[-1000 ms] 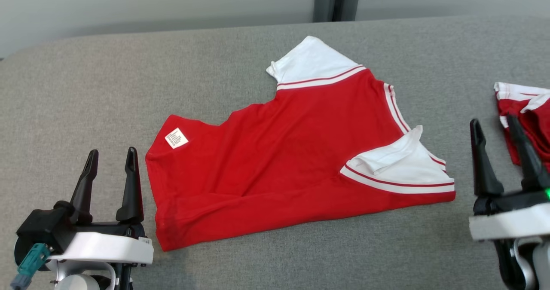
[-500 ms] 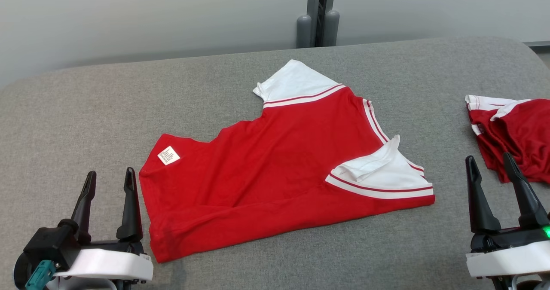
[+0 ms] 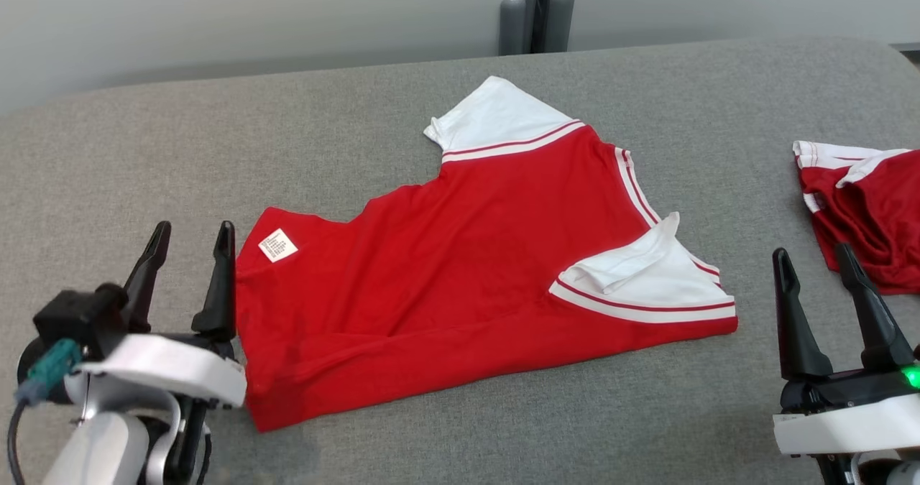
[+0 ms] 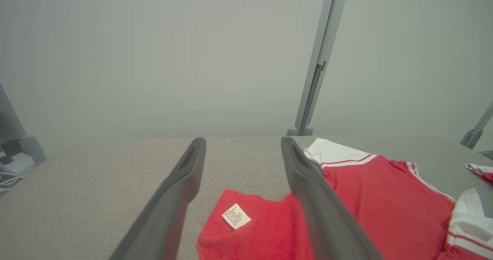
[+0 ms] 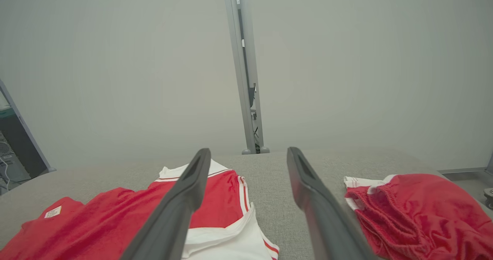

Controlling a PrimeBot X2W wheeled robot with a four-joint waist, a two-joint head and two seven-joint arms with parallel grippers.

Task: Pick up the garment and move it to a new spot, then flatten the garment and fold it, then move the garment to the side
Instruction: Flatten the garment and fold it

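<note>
Left gripper (image 3: pixel 195 228), fingers apart and empty, is beside the garment's (image 3: pixel 467 269) near-left hem. Right gripper (image 3: pixel 811 251), also apart and empty, is off its near-right sleeve (image 3: pixel 640 276), which is folded over. The garment lies mostly spread on the grey table (image 3: pixel 144 147). Probable step: flattening. The next move calls for pinching the hem corner. Since the earlier frame the camera has shifted and the left gripper has barely moved.

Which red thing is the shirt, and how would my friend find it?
Look at the big grey table. In its middle lies the red shirt, spread out wide. Unlike the bunched red garment at the right edge, it has white sleeves and a small white tag near its left corner.
</note>
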